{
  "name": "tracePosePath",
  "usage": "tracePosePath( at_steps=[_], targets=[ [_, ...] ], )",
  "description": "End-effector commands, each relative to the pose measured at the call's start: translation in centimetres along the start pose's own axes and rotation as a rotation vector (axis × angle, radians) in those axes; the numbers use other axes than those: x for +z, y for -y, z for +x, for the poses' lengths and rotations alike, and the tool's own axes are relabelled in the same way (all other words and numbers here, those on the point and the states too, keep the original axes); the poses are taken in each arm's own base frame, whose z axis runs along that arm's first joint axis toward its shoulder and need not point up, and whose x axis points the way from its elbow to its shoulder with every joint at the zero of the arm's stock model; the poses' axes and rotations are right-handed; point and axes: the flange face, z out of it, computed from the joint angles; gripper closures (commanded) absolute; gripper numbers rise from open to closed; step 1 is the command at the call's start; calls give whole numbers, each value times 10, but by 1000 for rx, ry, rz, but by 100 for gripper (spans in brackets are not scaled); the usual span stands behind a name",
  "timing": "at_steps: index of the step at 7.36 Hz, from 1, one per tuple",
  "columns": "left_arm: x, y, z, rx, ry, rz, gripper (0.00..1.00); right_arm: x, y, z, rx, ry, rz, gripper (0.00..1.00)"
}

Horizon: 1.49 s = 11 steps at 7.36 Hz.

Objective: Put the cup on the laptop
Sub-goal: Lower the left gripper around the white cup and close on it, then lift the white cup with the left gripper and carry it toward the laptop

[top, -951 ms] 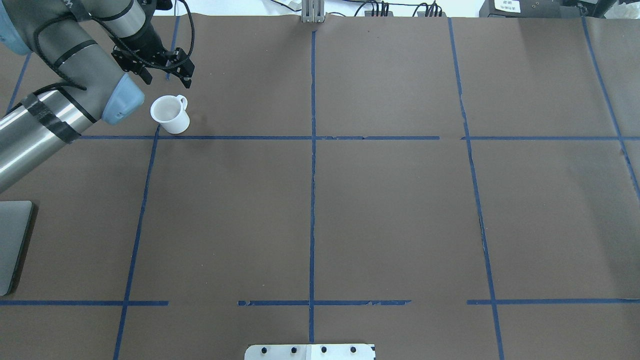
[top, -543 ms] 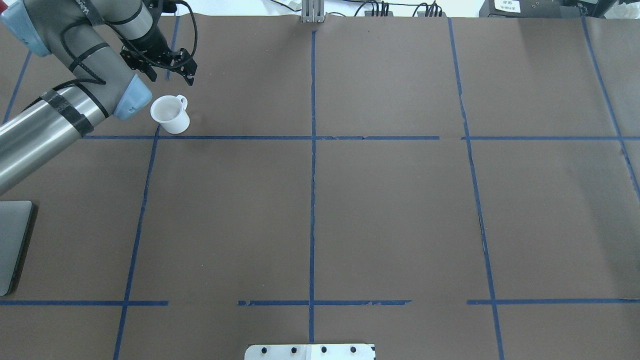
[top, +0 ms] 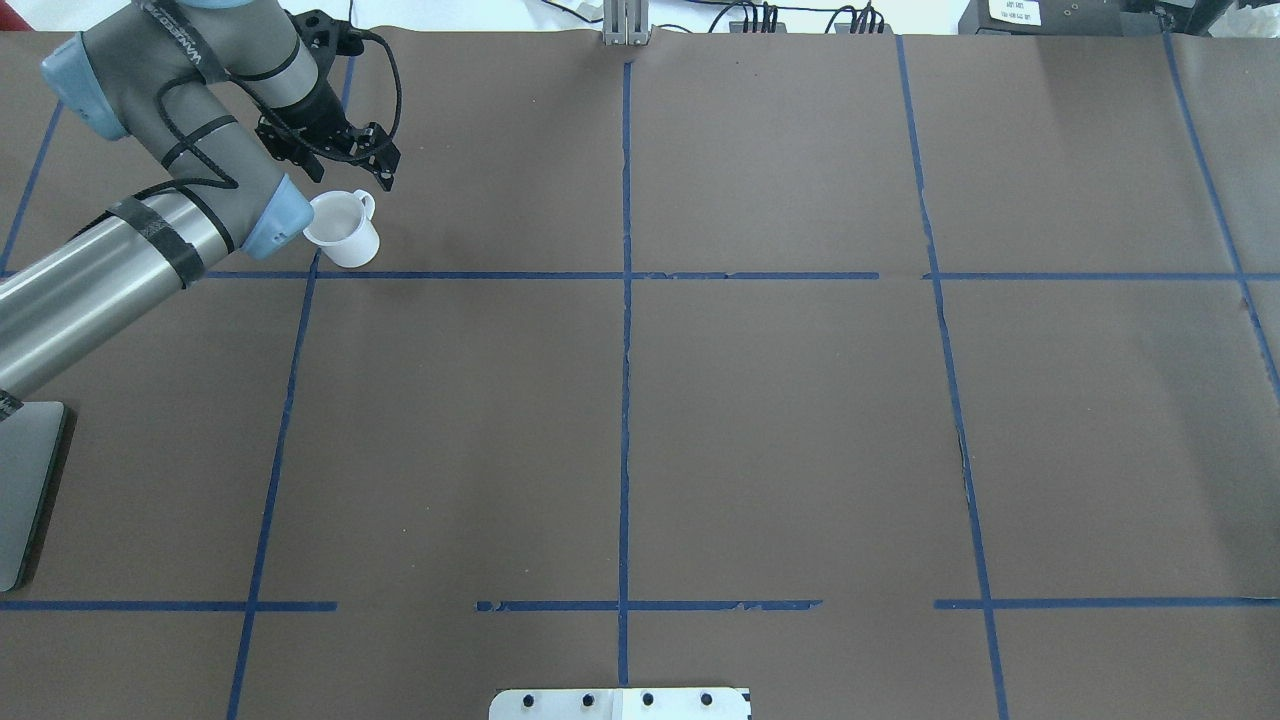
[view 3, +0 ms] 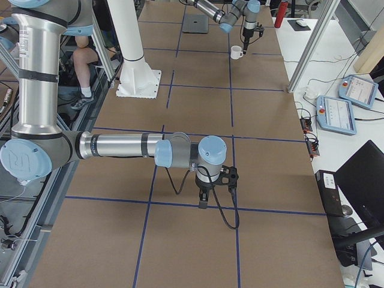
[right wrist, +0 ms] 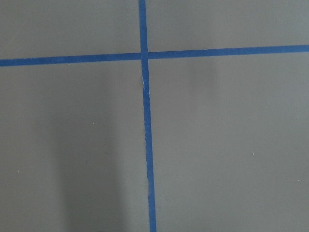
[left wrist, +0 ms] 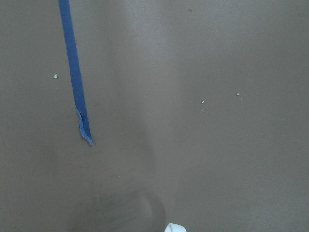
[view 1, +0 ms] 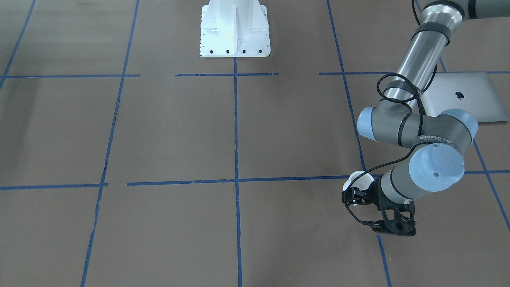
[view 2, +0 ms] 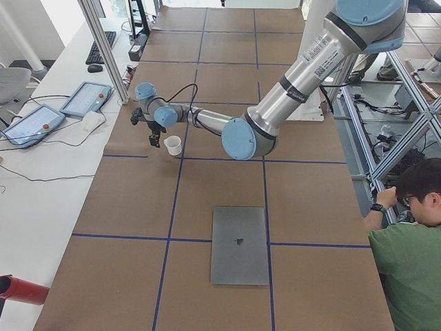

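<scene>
The white cup (top: 345, 230) stands upright on the brown table at the far left, its handle towards the far side. It also shows in the front-facing view (view 1: 356, 180) and the exterior left view (view 2: 172, 145). My left gripper (top: 345, 172) hangs open just beyond the cup's far rim, touching nothing, and shows in the front view too (view 1: 358, 197). The left wrist view shows only a white sliver of the cup (left wrist: 175, 227). The silver laptop (view 1: 466, 95) lies closed and flat near the robot's left side (top: 25, 490). My right gripper (view 3: 204, 198) hovers open, well above the table.
Blue tape lines divide the brown table cover. The white robot pedestal (view 1: 235, 30) stands at the table's near middle. A side bench holds tablets (view 2: 86, 100). An operator (view 2: 413, 262) sits beside the table by the laptop end.
My left gripper has moved towards the cup, from higher up down to just past its far rim. The arm's elbow now overlaps the cup's left edge in the overhead view. The cup has not moved.
</scene>
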Motion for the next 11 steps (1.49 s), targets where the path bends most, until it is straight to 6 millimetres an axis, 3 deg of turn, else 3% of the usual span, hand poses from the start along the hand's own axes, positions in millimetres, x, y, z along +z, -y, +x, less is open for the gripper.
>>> tracePosePath(
  at_steps=[1, 4, 5, 7, 8, 10, 11],
  targets=[
    [18, -5, 2, 10, 1, -15, 2, 0, 0, 0, 0, 0, 0, 0],
    [31, -12, 11, 24, 2, -31, 3, 0, 0, 0, -1, 0, 1, 0],
    [31, -13, 11, 24, 2, -31, 23, 0, 0, 0, -1, 0, 1, 0],
    [30, -12, 9, 30, 3, -30, 89, 0, 0, 0, 0, 0, 0, 0],
    [24, -9, 5, 17, 6, -22, 100, 0, 0, 0, -1, -1, 1, 0],
    [-7, 8, -23, -25, 10, 10, 100, 0, 0, 0, 0, 0, 0, 0],
    [-32, 17, -39, -43, 13, 36, 100, 0, 0, 0, 0, 0, 0, 0]
  ],
)
